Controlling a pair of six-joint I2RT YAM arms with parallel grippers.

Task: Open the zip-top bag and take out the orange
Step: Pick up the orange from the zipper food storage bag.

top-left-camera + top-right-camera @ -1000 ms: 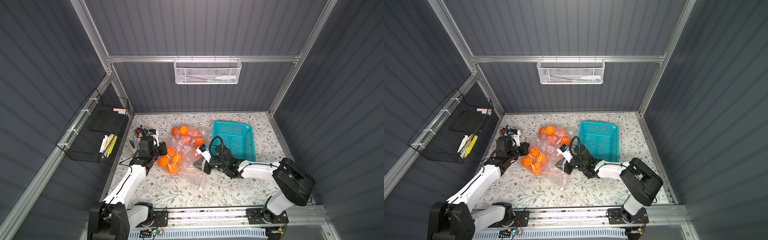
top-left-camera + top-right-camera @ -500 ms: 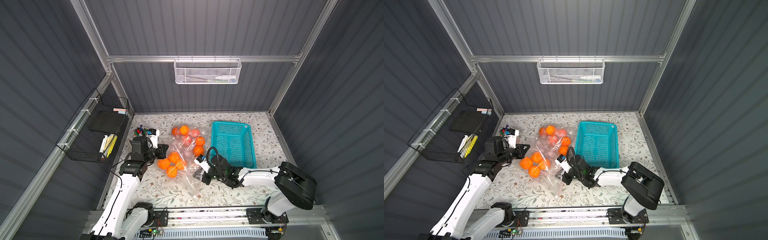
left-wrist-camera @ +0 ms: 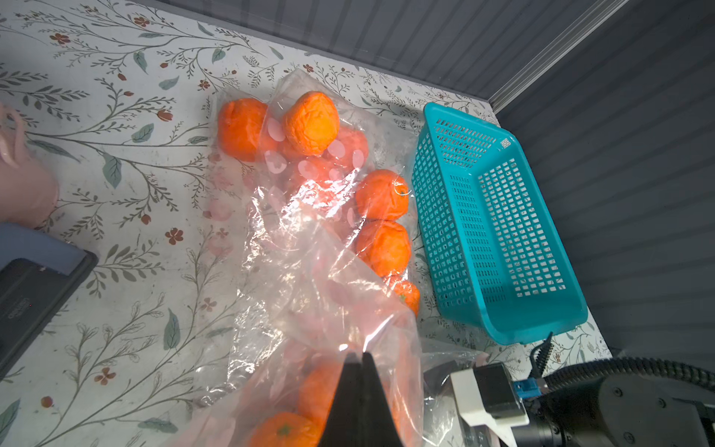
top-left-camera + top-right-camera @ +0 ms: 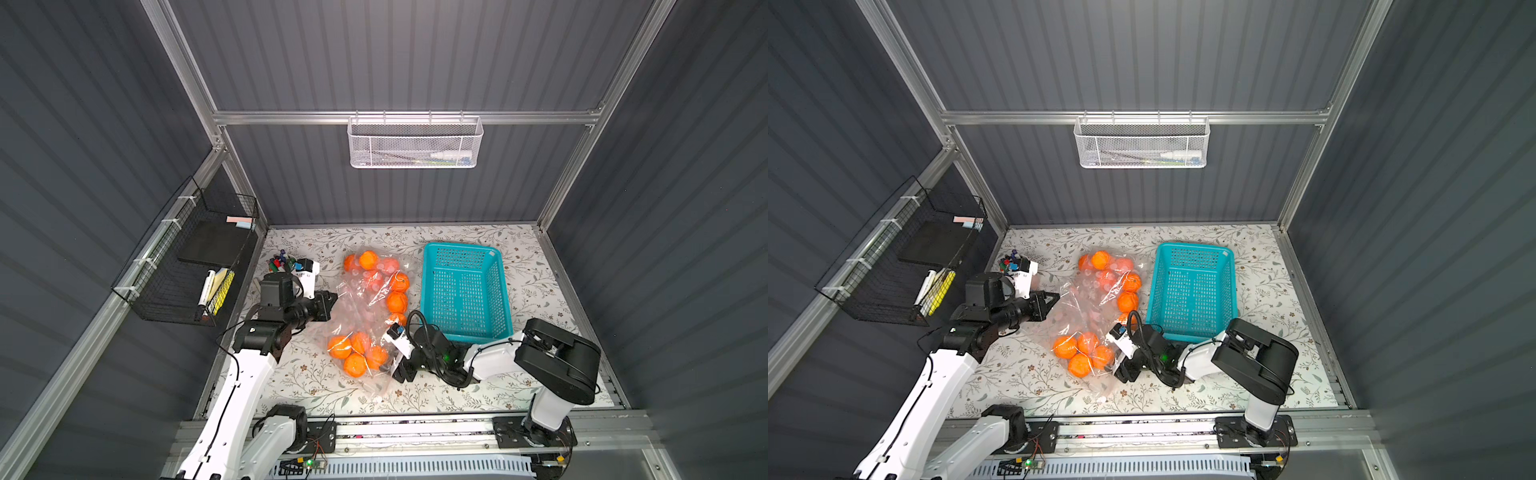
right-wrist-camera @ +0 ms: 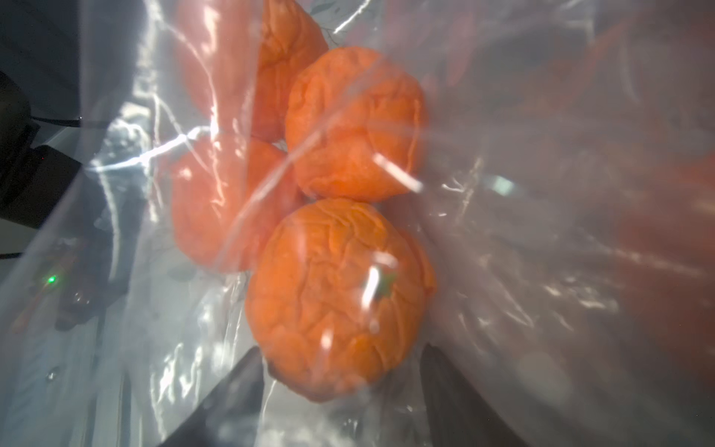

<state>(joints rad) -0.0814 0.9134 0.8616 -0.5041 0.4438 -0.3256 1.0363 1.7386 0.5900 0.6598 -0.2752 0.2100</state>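
Note:
A clear zip-top bag [image 4: 361, 309] lies crumpled mid-table with several oranges inside. My left gripper [image 4: 331, 300] is shut on the bag's film, its jaws pinched together on the plastic in the left wrist view [image 3: 362, 354], holding that edge up. A cluster of oranges [image 4: 354, 353] sits at the bag's front end. My right gripper [image 4: 394, 368] is open beside that cluster. In the right wrist view its fingers [image 5: 232, 391] stand wide on either side of the nearest orange [image 5: 340, 298], seen through blurred film. Whether they touch it I cannot tell.
A teal slotted basket [image 4: 424, 291] stands right of the bag, close behind my right wrist. More oranges [image 4: 368, 262] lie in dotted plastic at the back. A marker holder [image 4: 282, 264] is at the back left. A black wire rack [image 4: 187, 257] hangs on the left wall.
My right gripper has moved toward the table's front and opened wide. The orange cluster has slid forward in the bag. My left arm has risen, still pinching the film.

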